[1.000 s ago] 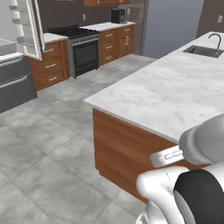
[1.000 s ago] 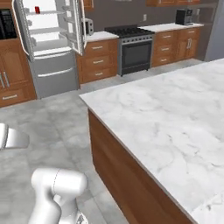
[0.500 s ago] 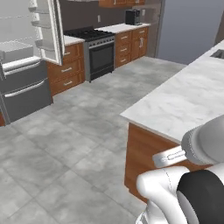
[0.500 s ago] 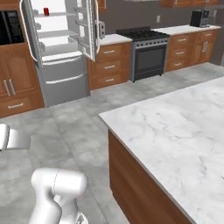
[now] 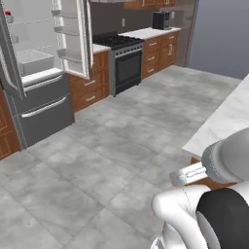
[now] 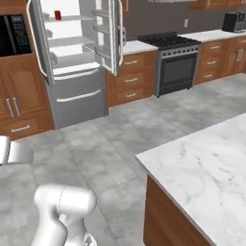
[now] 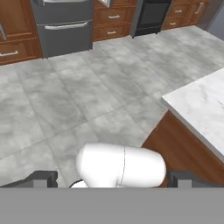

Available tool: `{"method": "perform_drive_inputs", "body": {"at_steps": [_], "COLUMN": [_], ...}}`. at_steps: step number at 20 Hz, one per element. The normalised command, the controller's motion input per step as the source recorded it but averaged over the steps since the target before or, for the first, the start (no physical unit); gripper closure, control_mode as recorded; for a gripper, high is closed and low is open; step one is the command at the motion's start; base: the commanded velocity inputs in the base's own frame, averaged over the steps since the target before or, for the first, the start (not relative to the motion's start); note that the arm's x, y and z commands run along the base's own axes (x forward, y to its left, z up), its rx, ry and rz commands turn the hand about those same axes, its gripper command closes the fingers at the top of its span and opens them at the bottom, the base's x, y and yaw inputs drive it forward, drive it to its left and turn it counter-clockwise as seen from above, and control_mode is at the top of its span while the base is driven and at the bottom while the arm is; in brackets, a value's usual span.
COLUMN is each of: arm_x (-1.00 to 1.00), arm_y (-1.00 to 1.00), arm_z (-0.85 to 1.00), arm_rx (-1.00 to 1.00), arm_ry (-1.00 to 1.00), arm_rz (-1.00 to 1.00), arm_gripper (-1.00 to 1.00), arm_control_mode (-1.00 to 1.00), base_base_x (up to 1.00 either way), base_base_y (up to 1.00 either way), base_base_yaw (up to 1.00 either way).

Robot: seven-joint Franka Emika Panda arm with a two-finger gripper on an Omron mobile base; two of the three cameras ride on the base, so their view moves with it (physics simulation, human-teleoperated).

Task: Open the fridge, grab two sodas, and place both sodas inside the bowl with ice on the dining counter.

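From the left base view the fridge (image 5: 41, 73) now looms nearer than a second ago, doors wide; the base is closing in. The right base view shows a soda (image 6: 57, 15) on a top shelf. In the hand view the gripper (image 7: 113, 180) is spread, empty

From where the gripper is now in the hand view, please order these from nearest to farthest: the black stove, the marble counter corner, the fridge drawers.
1. The marble counter, close on the right of the gripper, whose jaws stand open.
2. The fridge drawers, across the floor, upper left.
3. The black stove, top, right of the fridge; only slightly farther, so this pair is nearly too close to call.
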Motion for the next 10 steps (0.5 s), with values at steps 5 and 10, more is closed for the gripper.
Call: {"method": "perform_drive_inputs", "body": {"at_steps": [5,10], "arm_x": [0.0,0.0], "arm_y": [0.0,0.0], "arm_z": [0.0,0.0], "arm_rx": [0.0,0.0], "arm_ry": [0.0,0.0], "arm_rz": [0.0,0.0], "arm_gripper": [-1.0,-1.0], "arm_control_mode": [1.0,1.0], "base_base_x": [1.0,1.0], "base_base_y": [0.83,0.65], "base_base_yaw": [-0.01,0.0]}}
